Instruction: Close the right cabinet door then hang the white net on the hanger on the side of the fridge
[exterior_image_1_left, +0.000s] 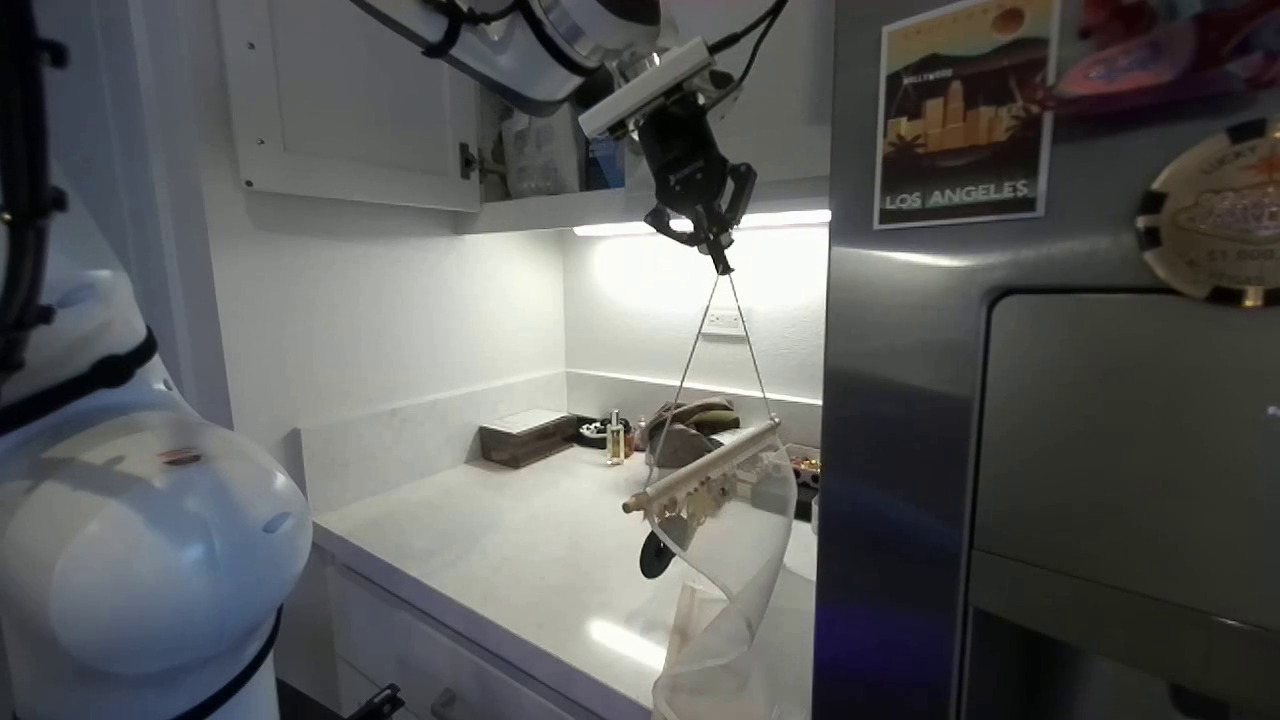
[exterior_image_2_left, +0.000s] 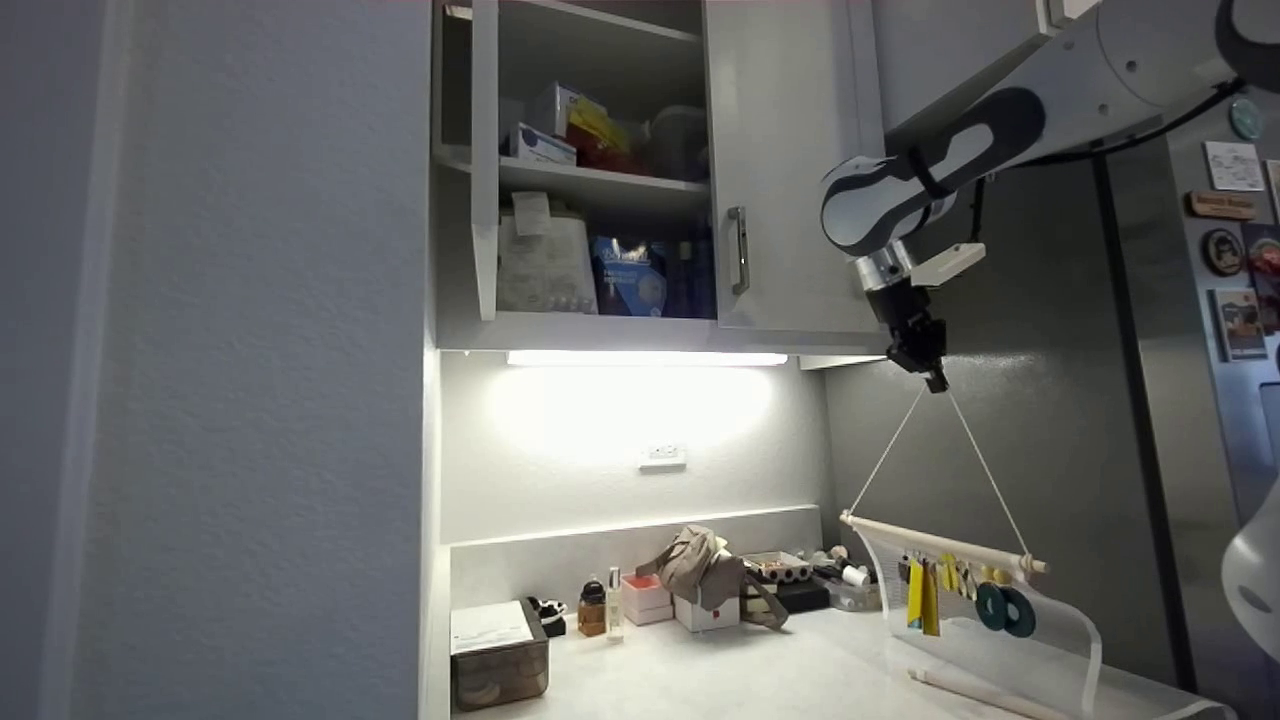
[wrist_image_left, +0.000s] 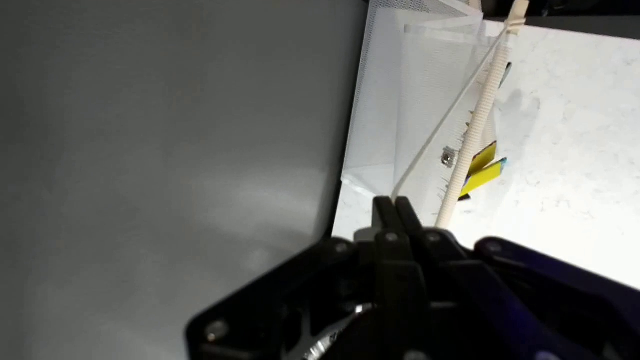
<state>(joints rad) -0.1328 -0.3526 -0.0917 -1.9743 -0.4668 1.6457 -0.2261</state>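
- Pincer (wrist_image_left: 395, 200): together, clamped on apex of cord (wrist_image_left: 435, 131).
- White net (wrist_image_left: 425, 90): wrist view, approx. 12 to 1 o'clock of pincer; hangs below it, over worktop (wrist_image_left: 575, 125).
- Rod (wrist_image_left: 481, 112), long axis: approx. 1 to 7 o'clock, nr. parallel to fridge (wrist_image_left: 175, 125) side, which lies at 9 o'clock.
- Hanger: can't ID.
- Rt. cabinet door (exterior_image_2_left: 790, 170): appears closed.
- Judged next: carry cord twd. 9 o'clock, rod parallel to fridge.

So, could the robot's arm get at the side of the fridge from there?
Probably yes: the claw hangs beside the fridge's grey side, and nothing shows between them in the wrist view. It is shut on the cord of the white net, though, so it would likely bring that along.
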